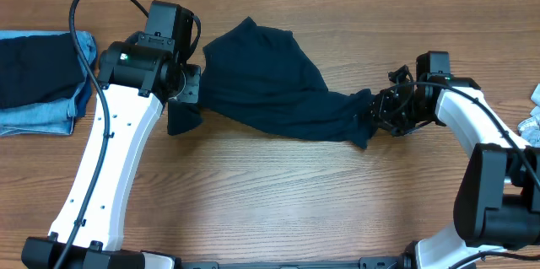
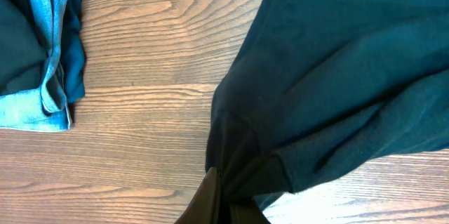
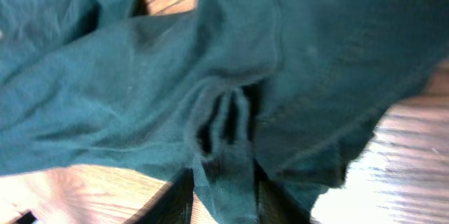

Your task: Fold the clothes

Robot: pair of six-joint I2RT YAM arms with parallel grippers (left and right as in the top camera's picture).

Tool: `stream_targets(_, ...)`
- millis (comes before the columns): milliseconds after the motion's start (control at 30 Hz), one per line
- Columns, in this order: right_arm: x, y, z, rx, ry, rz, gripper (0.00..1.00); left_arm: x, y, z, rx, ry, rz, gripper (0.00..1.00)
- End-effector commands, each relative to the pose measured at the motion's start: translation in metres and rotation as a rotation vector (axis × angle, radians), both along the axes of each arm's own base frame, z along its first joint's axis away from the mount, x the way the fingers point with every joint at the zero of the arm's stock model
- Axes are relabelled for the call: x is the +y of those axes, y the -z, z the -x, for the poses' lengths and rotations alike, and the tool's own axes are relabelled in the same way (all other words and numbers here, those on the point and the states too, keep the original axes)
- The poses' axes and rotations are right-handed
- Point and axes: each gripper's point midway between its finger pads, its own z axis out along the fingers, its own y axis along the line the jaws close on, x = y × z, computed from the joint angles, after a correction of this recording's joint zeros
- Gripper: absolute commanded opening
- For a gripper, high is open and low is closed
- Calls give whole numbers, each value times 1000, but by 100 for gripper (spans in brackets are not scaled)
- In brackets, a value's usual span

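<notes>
- Shirt (image 1: 270, 83) stretches across mid-frame, blocking the centre from left of middle to the right.
- Pile (image 1: 38, 75) fills the left edge.
- Left arm (image 1: 105, 159) crosses the lower left.
- Table (image 1: 278, 193) is bare at lower centre and along the top.

Matt navy cloth shirt (image 1: 270, 83) — wood-grain table (image 1: 295, 193), faded denim (image 1: 42, 119).

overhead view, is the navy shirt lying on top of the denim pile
No, the navy shirt is spread in the middle of the view, well apart from the denim pile at the left edge.
</notes>
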Motion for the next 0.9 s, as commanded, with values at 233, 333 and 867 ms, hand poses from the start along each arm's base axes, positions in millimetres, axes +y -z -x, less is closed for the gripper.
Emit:
stream_targets(233,-4,-18,2,-2,20,31,4,0,-10,-2,-21,13,6,4)
stream_targets(333,-17,-41,2,-33,36,116,4,0,-10,-2,-20,13,5,4)
stream_targets(867,-106,-94,58,107,219,479,4,1,-10,-1,-15,31,-12,4)
